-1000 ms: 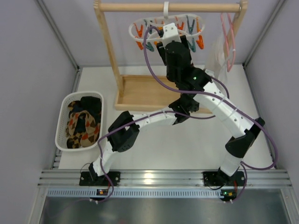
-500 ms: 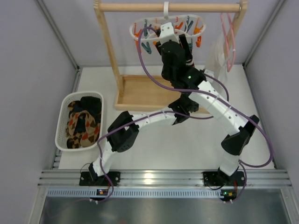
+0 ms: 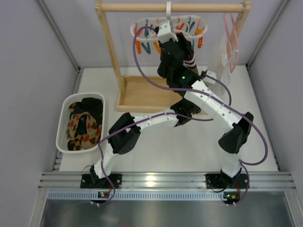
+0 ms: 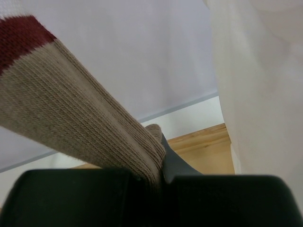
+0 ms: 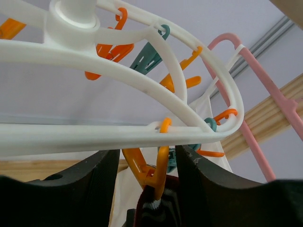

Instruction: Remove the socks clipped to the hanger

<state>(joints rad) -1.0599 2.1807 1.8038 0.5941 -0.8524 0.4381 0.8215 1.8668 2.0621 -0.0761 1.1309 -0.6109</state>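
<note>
The white ring hanger (image 3: pixel 137 29) hangs by its hook from the wooden rail, with orange and teal clothespins around it. My right gripper (image 5: pixel 147 156) is raised just under the hanger's ring (image 5: pixel 118 135). It stands open, one finger on each side of an orange clothespin (image 5: pixel 154 172). That pin clips the dark red, white-striped cuff of a sock (image 5: pixel 158 210). Lower down, my left gripper (image 4: pixel 158 175) is shut on the tan ribbed part of the sock (image 4: pixel 71 109). In the top view the right arm partly hides the left gripper.
A white basket (image 3: pixel 64 123) at the left holds several socks (image 3: pixel 85 125). The wooden rack's rail (image 3: pixel 142 7) and base tray (image 3: pixel 142 92) stand at the back. A pink wire hanger (image 3: pixel 232 38) with a white translucent garment (image 3: pixel 220 56) hangs right of the ring hanger.
My right arm has lifted its wrist up and back, closer under the ring hanger, and its jaws have narrowed a little. The left arm has stayed put.
</note>
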